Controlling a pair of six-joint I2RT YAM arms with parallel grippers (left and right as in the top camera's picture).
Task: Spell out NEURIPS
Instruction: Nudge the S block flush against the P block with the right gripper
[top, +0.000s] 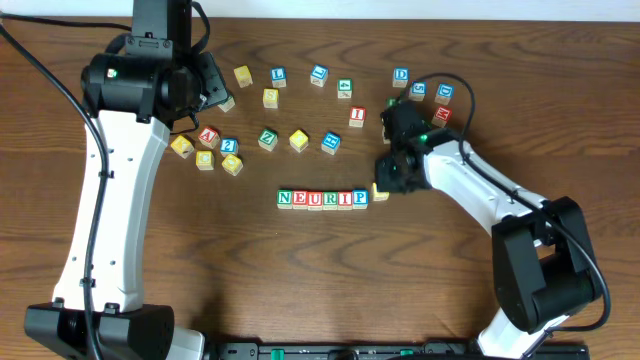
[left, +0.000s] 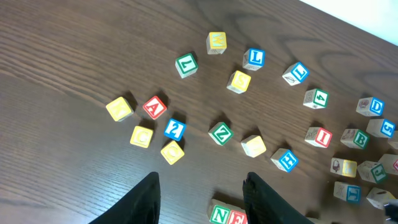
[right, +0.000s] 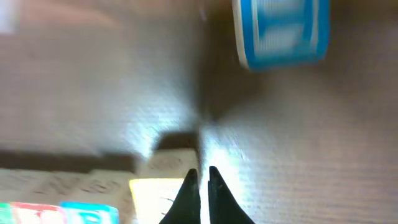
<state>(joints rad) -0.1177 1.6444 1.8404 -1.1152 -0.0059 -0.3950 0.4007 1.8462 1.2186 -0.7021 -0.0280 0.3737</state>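
As seen from above, found right gripper (right: 200, 177) clenched empty just right of yellow-faced cube (top: 380, 193), itself just beside NEURIP row (top: 322, 199) at its right end; left gripper (left: 200, 186) well apart.

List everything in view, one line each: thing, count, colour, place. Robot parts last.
Row of wooden letter cubes reading NEURIP: six, green, red and blue frames, table centre, side by side.
Yellow-faced wooden cube: one, yellow, just right of the P.
Loose wooden letter cubes: about twenty, some hidden by the arms; yellow, blue, green and red, scattered over the far half of the table.
Dark wooden table: one, brown, under everything.
Left arm: one, white and black, left side; left tool open, empty, over the loose cubes.
Right arm: one, white and black, right side; right tool shut, at the yellow cube's edge.
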